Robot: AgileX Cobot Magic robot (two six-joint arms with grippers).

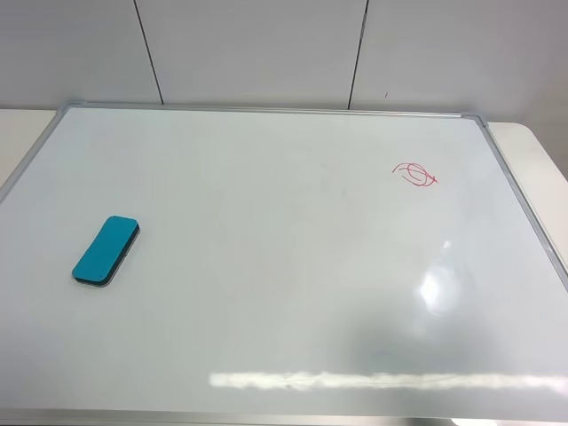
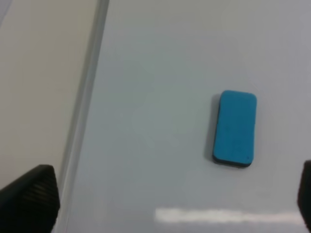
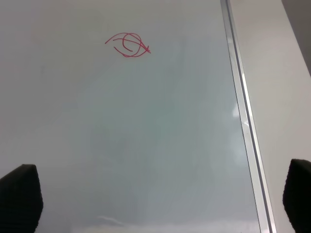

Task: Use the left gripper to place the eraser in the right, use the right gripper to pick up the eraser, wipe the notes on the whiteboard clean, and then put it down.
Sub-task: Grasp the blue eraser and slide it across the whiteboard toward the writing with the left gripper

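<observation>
The teal eraser (image 1: pixel 106 250) with a thin black base lies flat on the left part of the whiteboard (image 1: pixel 266 293). The red notes (image 1: pixel 415 174) are a small looping scribble at the board's upper right. Neither arm shows in the exterior high view. In the left wrist view the eraser (image 2: pixel 234 128) lies ahead of my left gripper (image 2: pixel 167 199), which is open, empty and well clear of it; only its black fingertips (image 2: pixel 31 196) show. In the right wrist view the notes (image 3: pixel 128 44) lie ahead of my right gripper (image 3: pixel 159 196), open and empty above the board.
The board's silver frame (image 1: pixel 524 204) runs along its right edge, with cream table surface (image 1: pixel 546 164) beyond it. The frame also shows in the left wrist view (image 2: pixel 85 107) and the right wrist view (image 3: pixel 243 111). A grey panelled wall (image 1: pixel 266 49) stands behind the board.
</observation>
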